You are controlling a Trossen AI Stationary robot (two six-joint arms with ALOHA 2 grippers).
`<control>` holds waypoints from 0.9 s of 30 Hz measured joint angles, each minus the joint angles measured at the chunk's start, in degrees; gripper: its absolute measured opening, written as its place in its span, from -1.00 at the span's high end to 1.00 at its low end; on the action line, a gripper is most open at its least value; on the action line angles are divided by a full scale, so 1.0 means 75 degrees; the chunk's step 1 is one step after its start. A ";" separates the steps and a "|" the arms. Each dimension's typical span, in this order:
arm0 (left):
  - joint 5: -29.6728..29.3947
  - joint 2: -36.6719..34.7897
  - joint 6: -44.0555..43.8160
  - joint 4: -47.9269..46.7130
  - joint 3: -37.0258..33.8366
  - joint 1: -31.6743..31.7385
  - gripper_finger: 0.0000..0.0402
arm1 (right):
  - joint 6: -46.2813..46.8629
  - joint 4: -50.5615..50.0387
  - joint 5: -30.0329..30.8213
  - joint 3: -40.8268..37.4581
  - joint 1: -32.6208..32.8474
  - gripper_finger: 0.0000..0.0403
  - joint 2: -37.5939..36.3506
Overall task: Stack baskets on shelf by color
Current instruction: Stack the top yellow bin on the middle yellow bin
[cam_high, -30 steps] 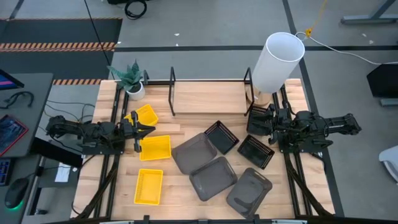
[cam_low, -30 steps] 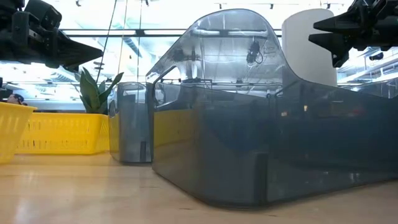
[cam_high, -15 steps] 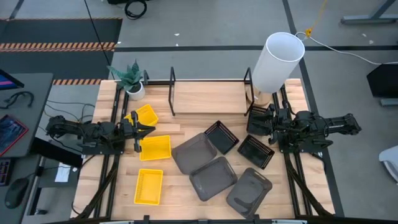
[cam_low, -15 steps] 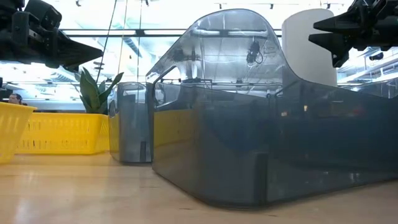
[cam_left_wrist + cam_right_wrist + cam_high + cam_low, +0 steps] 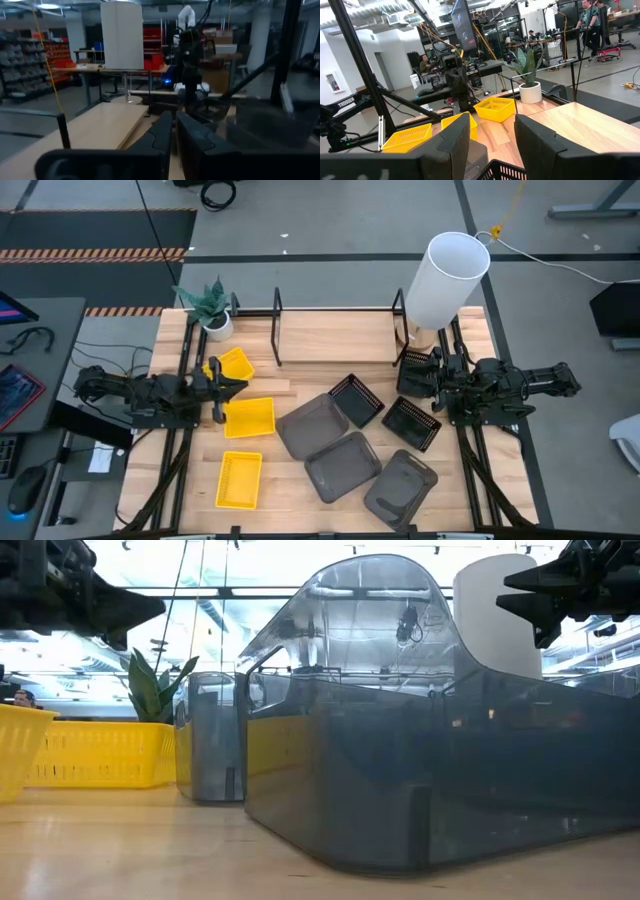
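1. My left hand (image 5: 232, 389) hovers over the left side of the wooden table (image 5: 320, 330), fingers pressed together, holding nothing, between two bright yellow plastic baskets (image 5: 236, 365).
2. My right hand (image 5: 418, 392) hangs at the right side, fingers spread, over one of the three small black mesh-sided baskets (image 5: 411, 422).
3. Three larger dark grey plastic baskets (image 5: 342, 466) lie loose at the near middle, overlapping one another.
4. A third yellow basket sits near left.
5. The low black metal-wire shelf (image 5: 278, 328) stands at the far edge, its bays bare.
6. A tall white cylinder (image 5: 445, 278) stands far right, a potted green plant (image 5: 209, 307) far left.
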 joint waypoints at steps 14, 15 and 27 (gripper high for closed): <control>-0.0551 0.0321 -0.2523 -0.1568 0.0904 0.0065 0.92 | 0.0001 0.0003 0.0001 0.0000 0.0003 0.21 0.0000; -0.0560 0.0445 -0.2740 -0.1977 0.1114 0.0098 0.93 | 0.0000 0.0003 0.0000 0.0000 0.0003 0.21 0.0000; -0.0113 0.2477 -0.5770 -0.5854 0.2877 0.0152 0.67 | 0.0000 0.0003 0.0000 0.0000 0.0002 0.21 0.0000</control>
